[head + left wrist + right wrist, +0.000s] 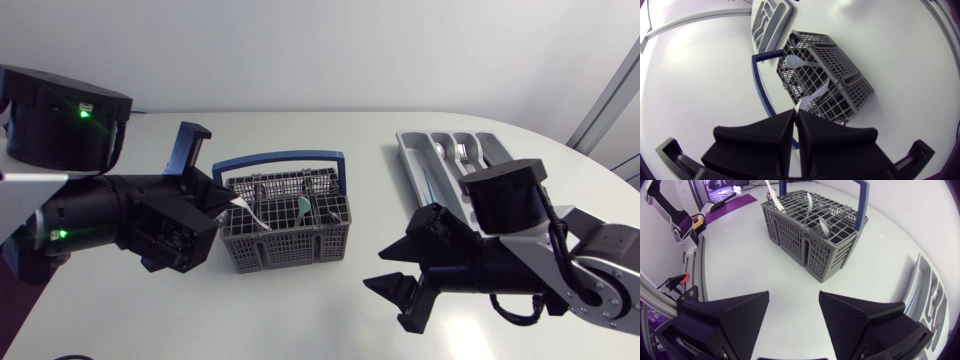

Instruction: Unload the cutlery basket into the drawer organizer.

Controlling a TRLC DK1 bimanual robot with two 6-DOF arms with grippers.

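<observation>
One utensil point(812, 96) pinched (left end effector point(795, 114)).

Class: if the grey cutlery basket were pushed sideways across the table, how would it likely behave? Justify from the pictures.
The cutlery basket is open plastic mesh, so probably light and stiff. On the smooth white table it would likely slide rather than tip, being wide-based. The left gripper, shut on a white utensil inside, might hinder that.

White table point(300, 310), grey cutlery basket point(285, 245) near its middle, grey drawer organizer point(408, 160) beside it
</observation>
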